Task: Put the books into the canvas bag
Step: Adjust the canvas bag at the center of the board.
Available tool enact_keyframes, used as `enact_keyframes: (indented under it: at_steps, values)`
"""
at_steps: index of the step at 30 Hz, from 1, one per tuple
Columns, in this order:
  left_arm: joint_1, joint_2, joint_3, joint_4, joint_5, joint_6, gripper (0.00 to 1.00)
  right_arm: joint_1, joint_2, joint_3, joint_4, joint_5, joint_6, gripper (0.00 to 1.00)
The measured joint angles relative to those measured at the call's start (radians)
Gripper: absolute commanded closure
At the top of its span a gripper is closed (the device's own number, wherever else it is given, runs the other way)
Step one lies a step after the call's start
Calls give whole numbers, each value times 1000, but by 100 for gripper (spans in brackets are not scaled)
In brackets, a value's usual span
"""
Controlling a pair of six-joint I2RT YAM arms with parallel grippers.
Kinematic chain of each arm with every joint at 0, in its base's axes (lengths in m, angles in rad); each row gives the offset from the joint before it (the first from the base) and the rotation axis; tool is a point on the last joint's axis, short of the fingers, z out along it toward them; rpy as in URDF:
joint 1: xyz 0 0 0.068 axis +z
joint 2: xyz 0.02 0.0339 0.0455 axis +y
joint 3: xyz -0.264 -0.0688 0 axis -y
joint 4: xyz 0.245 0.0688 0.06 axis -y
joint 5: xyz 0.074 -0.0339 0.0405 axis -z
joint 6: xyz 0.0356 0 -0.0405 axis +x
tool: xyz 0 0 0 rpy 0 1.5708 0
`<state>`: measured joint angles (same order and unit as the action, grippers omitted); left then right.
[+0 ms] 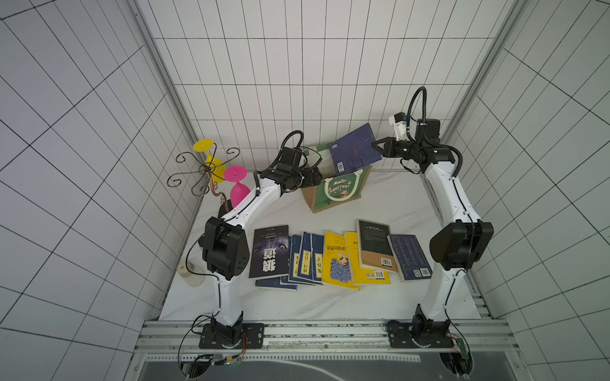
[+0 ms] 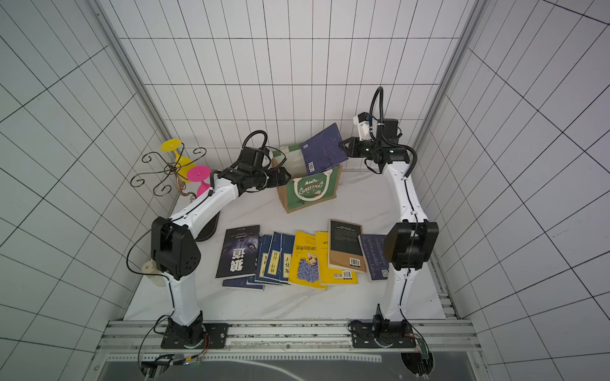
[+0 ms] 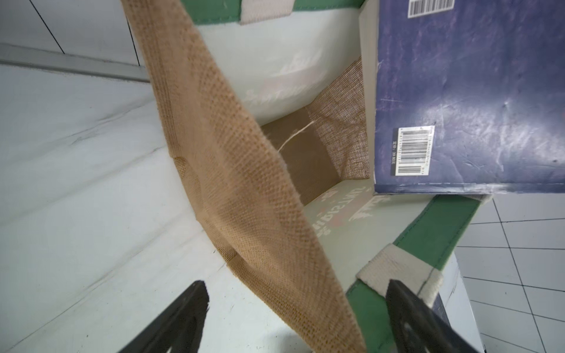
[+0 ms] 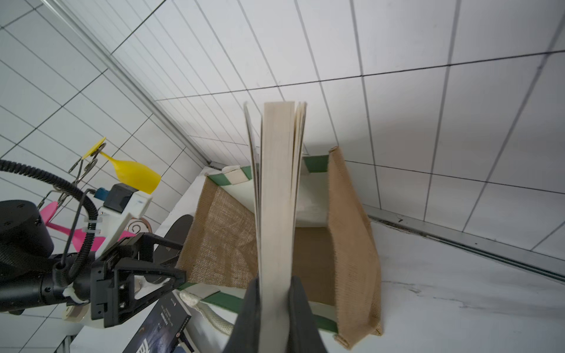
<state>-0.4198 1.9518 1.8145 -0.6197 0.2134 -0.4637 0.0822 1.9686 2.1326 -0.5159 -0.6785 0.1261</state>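
Observation:
The canvas bag [image 1: 336, 194] [image 2: 308, 194] stands open at the back of the table, its green CHRISTMAS panel facing the front. My right gripper [image 1: 376, 145] [image 4: 273, 282] is shut on a navy book [image 1: 355, 150] [image 3: 470, 101], held on edge and tilted over the bag's mouth. My left gripper [image 1: 313, 177] [image 3: 296, 282] is open at the bag's left end, with the tan side wall [image 3: 229, 171] between its fingers. More books lie in a row in front: black [image 1: 269, 252], several navy [image 1: 305, 260], yellow [image 1: 340, 260], tan-and-black [image 1: 376, 245], navy [image 1: 411, 257].
A wire rack [image 1: 204, 171] at the back left holds a yellow goblet [image 1: 211, 158] and a pink goblet [image 1: 237, 188]. A small white cup [image 1: 191, 273] sits by the left arm. The tiled back wall rises just behind the bag.

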Motion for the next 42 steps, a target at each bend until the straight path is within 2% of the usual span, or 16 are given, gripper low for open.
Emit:
enact_keyframes:
  at_steps: [8, 14, 20, 23, 28, 34, 39, 42]
  values:
    - [48, -159, -211, -5, 6, 24, 11, 214, -179, -171, -10, 80, -26, 100]
    - [82, -252, -283, -5, 27, 46, 13, 228, -218, -182, -21, 179, -6, 100]
    - [81, -318, -329, -5, 94, 84, 4, 231, -220, -181, -84, 390, -4, 100]
    - [81, -334, -340, -6, 132, 110, 3, 236, -215, -177, -137, 492, -11, 100]
    - [81, -350, -360, -20, 163, 152, 3, 259, -166, -127, -239, 649, -14, 100]
    - [81, -372, -394, -21, 183, 174, 3, 343, -68, 4, -352, 834, 2, 100]
    - [81, -402, -435, -3, 195, 176, 3, 401, 61, 172, -420, 936, 28, 100]
    - [81, -433, -460, 11, 187, 176, 3, 422, 120, 215, -425, 986, 55, 100]
